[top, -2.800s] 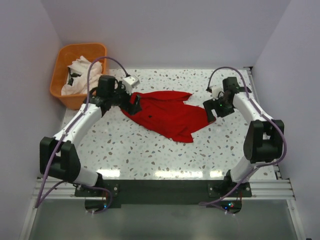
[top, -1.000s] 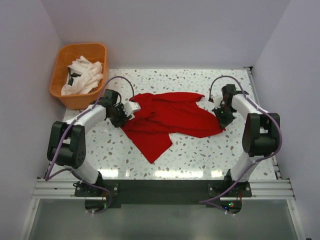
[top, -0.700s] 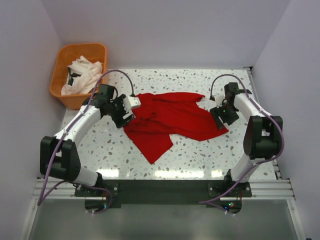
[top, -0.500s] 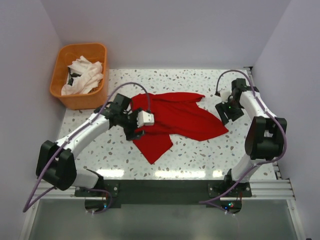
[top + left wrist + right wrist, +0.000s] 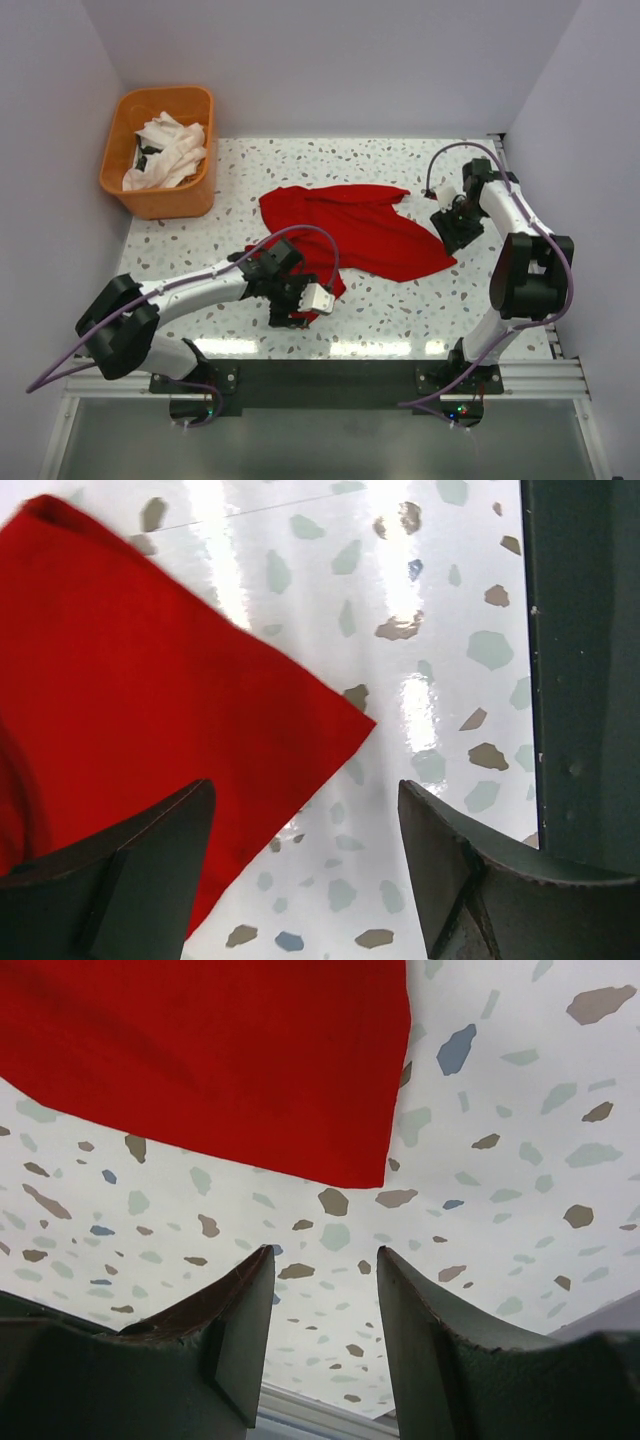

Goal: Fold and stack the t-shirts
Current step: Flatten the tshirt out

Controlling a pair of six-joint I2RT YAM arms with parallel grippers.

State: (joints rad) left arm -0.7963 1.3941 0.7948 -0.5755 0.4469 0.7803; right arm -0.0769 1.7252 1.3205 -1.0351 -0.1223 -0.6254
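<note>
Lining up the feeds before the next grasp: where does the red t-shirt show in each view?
Top external: red t-shirt spread across mid-table.
Left wrist: red t-shirt fills the left side, corner pointing right.
Right wrist: red t-shirt across the top, corner pointing down, right of centre.
Shared landmark: the speckled tabletop under it.

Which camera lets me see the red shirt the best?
The top external view. It shows nearly the whole red t-shirt, lying rumpled, so you can see its shape. The left wrist view shows only one pointed corner of it. The right wrist view shows only another corner and a straight edge.
</note>
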